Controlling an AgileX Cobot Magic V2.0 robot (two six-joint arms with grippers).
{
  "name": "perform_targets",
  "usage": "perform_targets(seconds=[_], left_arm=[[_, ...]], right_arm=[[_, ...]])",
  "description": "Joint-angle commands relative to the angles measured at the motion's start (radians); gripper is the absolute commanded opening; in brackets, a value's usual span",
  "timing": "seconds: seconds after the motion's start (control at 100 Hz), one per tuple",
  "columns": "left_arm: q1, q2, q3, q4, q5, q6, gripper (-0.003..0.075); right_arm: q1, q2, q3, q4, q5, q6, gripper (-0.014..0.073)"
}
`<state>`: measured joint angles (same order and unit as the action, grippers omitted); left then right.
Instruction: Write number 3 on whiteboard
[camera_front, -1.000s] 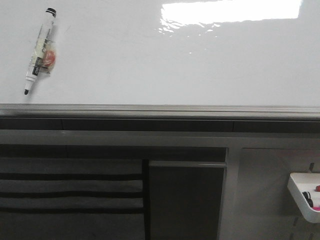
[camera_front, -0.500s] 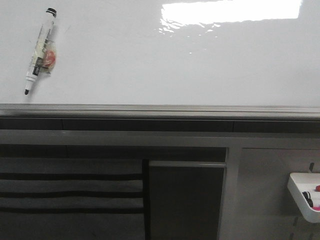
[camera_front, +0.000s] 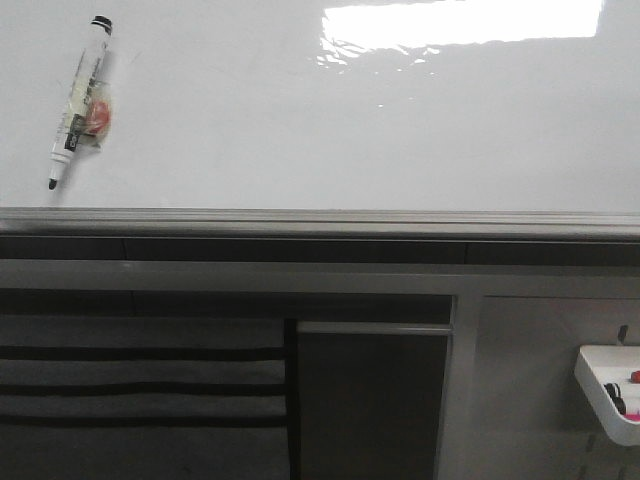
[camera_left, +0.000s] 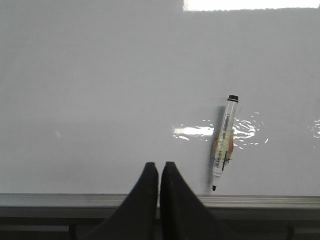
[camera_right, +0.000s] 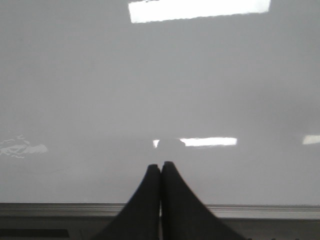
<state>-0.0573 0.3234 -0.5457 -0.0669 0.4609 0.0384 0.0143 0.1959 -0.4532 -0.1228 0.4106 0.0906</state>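
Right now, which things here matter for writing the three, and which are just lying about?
For the job:
whiteboard, blank, no numeral yet
black marker, uncapped, lying on the board's left part
left gripper, jaws shut, empty
right gripper, jaws shut, empty

Lying about:
small white tray of markers, lower right

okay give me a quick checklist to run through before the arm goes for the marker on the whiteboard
1. Marker in view, lying on the whiteboard at its left: ok.
2. Marker uncapped, black tip showing toward the grey edge strip: ok.
3. Left claw open enough to take the marker: not ok, its fingers are shut together.
4. Right claw empty and shut: ok.
5. Board free of writing where the number 3 would go: ok, no strokes visible.
6. Ink flows: cannot tell.
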Motion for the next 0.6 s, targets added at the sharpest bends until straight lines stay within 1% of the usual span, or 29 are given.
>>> perform_targets(seconds=[0.0, 0.27, 0.3, 0.34, 0.37, 0.39, 0.4, 0.41, 0.42, 0.43, 0.44, 0.45, 0.46, 0.47, 0.48, 0.49, 0.5, 0.52, 0.53, 0.54, 0.59], left_arm=[[0.0, 0.017, -0.035, -0.003, -0.077, -0.008, -0.0018], [0.0, 0.017, -0.031, -0.003, -0.075, -0.01, -0.0018], [0.0, 0.019, -0.03, -0.003, -0.077, -0.01, -0.0013], [0.002, 0.019, -0.03, -0.001, -0.079, -0.01, 0.0017], [0.002, 0.019, -0.03, -0.001, -0.079, -0.01, 0.0059], [0.002, 0.019, -0.029, -0.001, -0.079, -0.01, 0.0102], [0.002, 0.019, -0.029, -0.001, -0.081, -0.01, 0.0134], [0.002, 0.019, -0.027, -0.001, -0.081, -0.01, 0.0151], [0.002, 0.019, -0.027, 0.003, -0.084, -0.01, 0.0188], [0.002, 0.019, -0.025, 0.004, -0.086, -0.01, 0.0207], [0.002, 0.019, -0.025, 0.005, -0.086, -0.01, 0.0227], [0.002, 0.019, -0.025, 0.011, -0.088, -0.01, 0.0267], [0.002, 0.019, -0.023, 0.011, -0.088, -0.01, 0.0286], [0.002, 0.019, -0.023, 0.013, -0.088, -0.01, 0.0326], [0.002, 0.019, -0.023, 0.013, -0.088, -0.01, 0.0345], [0.002, 0.019, -0.023, 0.013, -0.088, -0.01, 0.0382], [0.002, 0.019, -0.023, 0.013, -0.091, -0.01, 0.0399], [0.002, 0.019, -0.023, 0.013, -0.094, -0.01, 0.0447], [0.002, 0.019, -0.023, 0.013, -0.096, -0.01, 0.0461], [0.002, 0.019, -0.023, 0.013, -0.101, -0.01, 0.0487], [0.002, 0.019, -0.023, 0.009, -0.111, -0.01, 0.0547]], right_arm=[[-0.003, 0.02, -0.037, -0.002, -0.089, -0.013, -0.0074], [-0.003, 0.02, -0.037, -0.002, -0.091, -0.013, -0.0074], [-0.003, 0.02, -0.037, -0.002, -0.091, -0.013, -0.0074], [-0.003, 0.02, -0.037, -0.002, -0.095, -0.008, -0.0064], [-0.003, 0.02, -0.037, -0.002, -0.095, -0.007, -0.0028], [-0.003, 0.02, -0.037, -0.002, -0.095, -0.001, -0.0004], [-0.003, 0.02, -0.037, -0.002, -0.095, 0.001, 0.0025], [-0.003, 0.02, -0.037, -0.002, -0.095, 0.003, 0.0042], [-0.003, 0.02, -0.037, -0.002, -0.095, 0.003, 0.0079], [-0.003, 0.02, -0.037, -0.002, -0.095, 0.003, 0.0099], [-0.003, 0.02, -0.037, -0.002, -0.095, 0.003, 0.0141], [-0.003, 0.02, -0.037, -0.002, -0.095, 0.003, 0.0162], [-0.003, 0.02, -0.037, -0.002, -0.095, 0.003, 0.0184], [-0.003, 0.02, -0.037, -0.002, -0.097, 0.003, 0.0227], [-0.003, 0.02, -0.037, -0.002, -0.097, 0.003, 0.0248], [-0.003, 0.02, -0.037, -0.002, -0.097, 0.003, 0.0287], [-0.003, 0.02, -0.037, -0.002, -0.097, 0.003, 0.0323], [-0.003, 0.02, -0.037, -0.002, -0.097, 0.003, 0.0357], [-0.003, 0.02, -0.037, -0.002, -0.097, 0.003, 0.0372], [-0.003, 0.02, -0.037, -0.002, -0.097, 0.003, 0.0413], [-0.003, 0.02, -0.037, -0.002, -0.097, 0.003, 0.048]])
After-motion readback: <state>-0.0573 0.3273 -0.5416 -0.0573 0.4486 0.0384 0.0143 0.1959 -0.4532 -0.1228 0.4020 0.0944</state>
